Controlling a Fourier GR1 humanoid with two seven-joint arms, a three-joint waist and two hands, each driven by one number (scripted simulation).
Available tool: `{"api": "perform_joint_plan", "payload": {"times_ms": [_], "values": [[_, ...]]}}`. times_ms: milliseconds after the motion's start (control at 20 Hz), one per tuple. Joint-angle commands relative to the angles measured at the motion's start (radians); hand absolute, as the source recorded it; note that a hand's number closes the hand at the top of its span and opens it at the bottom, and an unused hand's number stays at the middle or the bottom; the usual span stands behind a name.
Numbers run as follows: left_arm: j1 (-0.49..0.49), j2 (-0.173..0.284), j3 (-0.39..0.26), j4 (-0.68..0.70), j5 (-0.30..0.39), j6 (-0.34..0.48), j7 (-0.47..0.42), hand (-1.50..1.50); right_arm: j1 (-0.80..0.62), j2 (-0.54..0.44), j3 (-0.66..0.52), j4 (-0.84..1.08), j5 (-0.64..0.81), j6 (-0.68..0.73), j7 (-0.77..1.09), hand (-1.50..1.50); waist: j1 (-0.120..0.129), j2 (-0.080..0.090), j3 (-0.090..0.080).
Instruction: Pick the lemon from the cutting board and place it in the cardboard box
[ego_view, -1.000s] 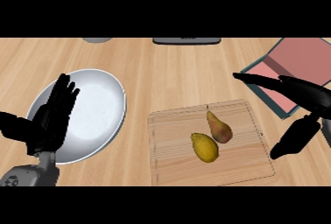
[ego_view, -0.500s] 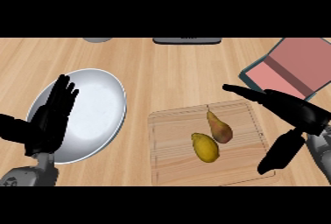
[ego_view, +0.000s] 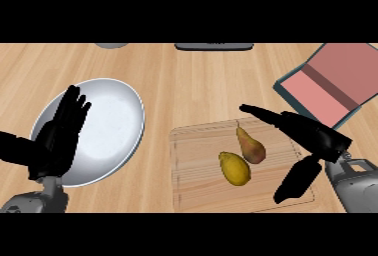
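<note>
Right hand (ego_view: 314, 145) spread wide, empty, just right of lemon (ego_view: 235, 168) on cutting board (ego_view: 199, 190); lemon's long axis runs near-far. Left hand (ego_view: 59, 135) flat, farther off.

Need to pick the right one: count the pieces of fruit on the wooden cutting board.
2. A yellow lemon lies near the middle of the wooden cutting board; a brown pear lies just beyond it, toward the right. None seems hidden.
</note>
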Motion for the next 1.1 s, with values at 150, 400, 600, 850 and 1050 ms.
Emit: {"api": "perform_joint_plan", "payload": {"times_ms": [150,400,600,850,1050], "values": [[0.002,-0.036,0.016,-0.008,-0.040,-0.017,0.006,0.00,-0.031,0.101,-0.023,0.042,0.088,0.012,0.018,-1.50,0.001,0.000,0.000],[-0.044,-0.057,0.050,0.065,-0.048,-0.023,-0.016,0.00,0.040,0.096,-0.035,0.027,0.121,0.058,-0.045,-1.50,-0.002,0.000,0.000],[-0.035,-0.062,0.040,0.003,-0.063,-0.023,0.034,0.00,0.072,0.185,0.048,0.024,0.239,-0.019,-0.035,-1.50,-0.001,0.000,0.000],[-0.005,-0.067,0.082,0.076,-0.048,-0.075,-0.052,0.00,0.014,0.182,0.022,0.091,0.303,-0.003,-0.067,-1.50,0.000,0.001,0.000],[-0.007,-0.075,0.057,0.011,-0.072,-0.071,0.009,0.00,-0.016,0.188,-0.016,0.150,0.320,0.012,-0.129,-1.50,0.002,0.001,0.000]]}}
